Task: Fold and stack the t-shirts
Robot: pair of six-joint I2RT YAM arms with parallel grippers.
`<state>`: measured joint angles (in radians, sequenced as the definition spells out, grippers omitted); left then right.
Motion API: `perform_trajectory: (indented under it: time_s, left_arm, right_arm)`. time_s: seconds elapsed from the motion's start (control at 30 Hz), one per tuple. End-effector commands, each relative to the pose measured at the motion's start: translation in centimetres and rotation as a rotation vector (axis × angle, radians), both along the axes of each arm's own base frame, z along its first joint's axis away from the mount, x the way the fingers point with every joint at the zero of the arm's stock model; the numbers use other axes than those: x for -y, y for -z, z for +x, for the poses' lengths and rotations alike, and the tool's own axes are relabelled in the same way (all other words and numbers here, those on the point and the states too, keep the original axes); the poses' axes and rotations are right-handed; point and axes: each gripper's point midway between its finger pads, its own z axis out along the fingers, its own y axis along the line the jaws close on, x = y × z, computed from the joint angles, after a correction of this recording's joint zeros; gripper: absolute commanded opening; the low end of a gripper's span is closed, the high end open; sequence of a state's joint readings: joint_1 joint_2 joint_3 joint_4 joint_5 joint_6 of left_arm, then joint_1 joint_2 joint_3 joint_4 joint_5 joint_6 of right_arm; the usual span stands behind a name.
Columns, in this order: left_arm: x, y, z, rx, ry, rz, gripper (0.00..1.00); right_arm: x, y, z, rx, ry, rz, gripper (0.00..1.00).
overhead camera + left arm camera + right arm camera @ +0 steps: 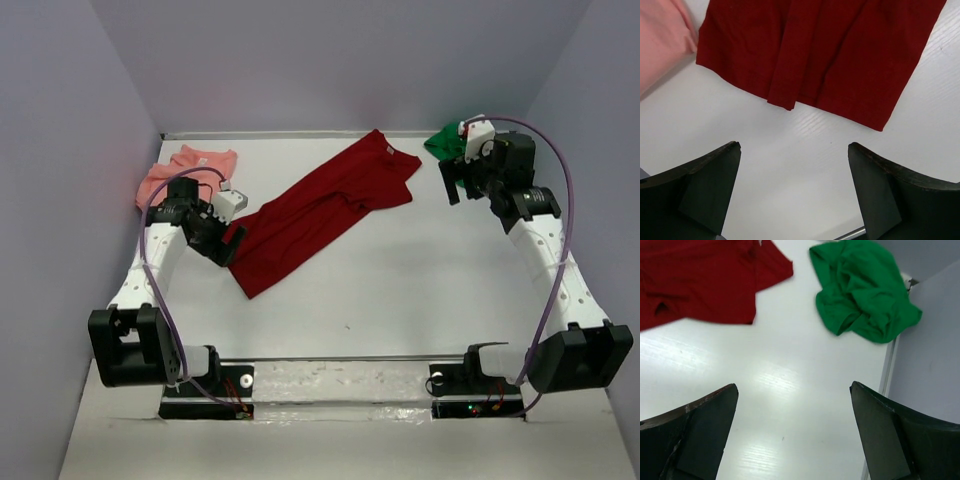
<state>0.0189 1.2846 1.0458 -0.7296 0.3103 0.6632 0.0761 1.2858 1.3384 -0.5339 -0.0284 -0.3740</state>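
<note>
The dark red t-shirt (320,208) lies folded lengthwise in a long diagonal strip across the table's middle; its hem end shows in the left wrist view (820,55) and its sleeve end in the right wrist view (700,280). The salmon pink t-shirt (185,170) lies crumpled at the far left, and a corner shows in the left wrist view (662,40). The bright green t-shirt (445,142) is bunched in the far right corner, mostly seen in the right wrist view (862,290). My left gripper (230,243) is open and empty beside the red hem. My right gripper (460,185) is open and empty near the green shirt.
Lilac walls enclose the white table (400,290) on three sides; the right wall (935,370) stands close to my right gripper. The arm bases sit on a metal rail (340,380) at the near edge.
</note>
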Motion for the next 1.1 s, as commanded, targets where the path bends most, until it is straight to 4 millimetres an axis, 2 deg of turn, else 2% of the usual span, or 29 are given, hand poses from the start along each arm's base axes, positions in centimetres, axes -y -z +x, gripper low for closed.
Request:
perform_trajectory:
  time_s: [0.0, 0.13, 0.23, 0.5, 0.77, 0.83, 1.07]
  left_arm:
    - [0.3, 1.5, 0.2, -0.023, 0.08, 0.007, 0.99]
    - [0.8, 3.1, -0.2, -0.063, 0.144, -0.006, 0.99]
    - [0.7, 4.7, -0.8, -0.116, 0.175, 0.0, 0.99]
    - [1.6, 6.1, -1.3, -0.144, 0.256, -0.032, 0.99]
    - [2.4, 6.6, 0.4, -0.123, 0.291, -0.061, 0.99]
    - [3.6, 7.2, 0.9, -0.133, 0.329, -0.064, 0.99]
    - [4.3, 9.4, 2.7, -0.165, 0.334, -0.048, 0.99]
  right_arm:
    - [0.9, 0.7, -2.3, 0.001, 0.022, -0.022, 1.0]
    - [1.5, 2.2, -3.7, -0.035, 0.051, -0.032, 1.0]
    - [1.9, 2.6, -4.4, -0.045, 0.062, -0.017, 1.0]
    - [1.8, 3.1, -4.9, -0.076, 0.042, 0.023, 1.0]
    - [1.7, 3.8, -4.4, -0.126, 0.031, 0.064, 1.0]
    - [1.5, 4.0, -4.3, -0.138, 0.02, 0.07, 1.0]
    - [1.7, 4.8, -4.5, -0.165, 0.018, 0.09, 1.0]
